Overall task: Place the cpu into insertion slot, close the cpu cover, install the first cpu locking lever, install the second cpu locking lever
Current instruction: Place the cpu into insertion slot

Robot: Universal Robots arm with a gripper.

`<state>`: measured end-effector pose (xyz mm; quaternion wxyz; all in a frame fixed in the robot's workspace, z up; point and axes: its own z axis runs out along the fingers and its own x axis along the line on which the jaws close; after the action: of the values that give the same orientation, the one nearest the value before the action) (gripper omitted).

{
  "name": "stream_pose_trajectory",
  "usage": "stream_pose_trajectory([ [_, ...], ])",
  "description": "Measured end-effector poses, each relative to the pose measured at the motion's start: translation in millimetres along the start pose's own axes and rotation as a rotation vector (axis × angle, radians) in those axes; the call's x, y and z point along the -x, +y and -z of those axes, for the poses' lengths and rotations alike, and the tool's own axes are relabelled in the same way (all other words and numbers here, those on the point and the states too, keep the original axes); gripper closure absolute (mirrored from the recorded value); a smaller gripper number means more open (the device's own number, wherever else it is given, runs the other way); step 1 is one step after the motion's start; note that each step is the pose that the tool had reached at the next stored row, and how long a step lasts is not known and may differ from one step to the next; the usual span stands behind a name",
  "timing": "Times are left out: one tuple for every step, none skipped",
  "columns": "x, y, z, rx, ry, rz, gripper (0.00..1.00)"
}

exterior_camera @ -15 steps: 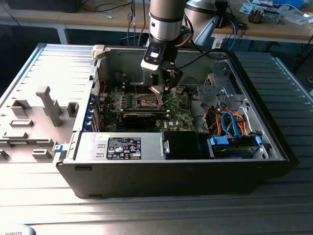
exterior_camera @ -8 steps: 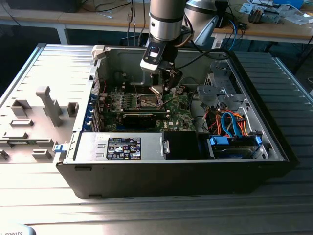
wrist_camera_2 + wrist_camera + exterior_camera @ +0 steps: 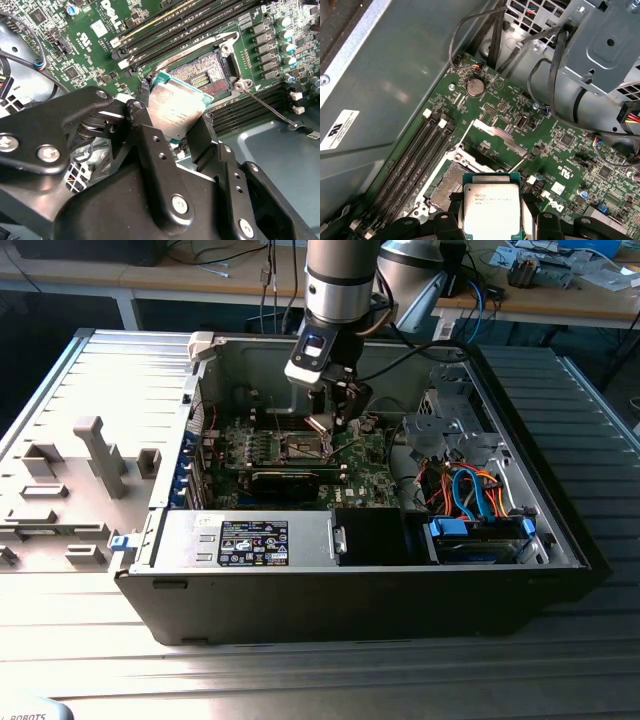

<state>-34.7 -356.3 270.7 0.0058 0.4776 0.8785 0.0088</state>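
Pinching the cpu (image 3: 175, 102) tight in the gripper (image 3: 175, 127) above the open insertion slot (image 3: 207, 75), best to keep it flat, match the corners and go down slowly.

Silver-faced cpu (image 3: 176, 107) aslant just above the bare insertion slot (image 3: 206, 75) (cpu cover (image 3: 501, 139) open)

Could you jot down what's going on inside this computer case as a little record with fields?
setting: open computer case, green circuit board inside
gripper: shut on the cpu
cpu position: held close over the insertion slot, not yet in it
insertion slot: empty, contacts exposed
cpu cover: raised open
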Motion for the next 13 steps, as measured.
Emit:
stream_pose_trajectory([
  [0.0,0.0,0.0,-0.0001,-0.0001,-0.002,0.46],
  [0.0,0.0,0.0,-0.0001,-0.0002,-0.004,0.46],
  [0.0,0.0,0.0,-0.0001,-0.0003,-0.006,0.46],
  [0.0,0.0,0.0,-0.0002,-0.0005,-0.009,0.46],
  [0.0,0.0,0.0,-0.0002,-0.0006,-0.012,0.46],
  [0.0,0.0,0.0,-0.0004,-0.0007,-0.014,0.46],
  [0.0,0.0,0.0,-0.0004,-0.0010,-0.017,0.46],
  [0.0,0.0,0.0,-0.0005,-0.0012,-0.021,0.46],
  [0.0,0.0,0.0,-0.0006,-0.0014,-0.025,0.46],
  [0.0,0.0,0.0,-0.0008,-0.0016,-0.027,0.46],
  [0.0,0.0,0.0,-0.0008,-0.0019,-0.029,0.46],
  [0.0,0.0,0.0,-0.0009,-0.0019,-0.032,0.46],
  [0.0,0.0,0.0,-0.0009,-0.0021,-0.033,0.46],
])
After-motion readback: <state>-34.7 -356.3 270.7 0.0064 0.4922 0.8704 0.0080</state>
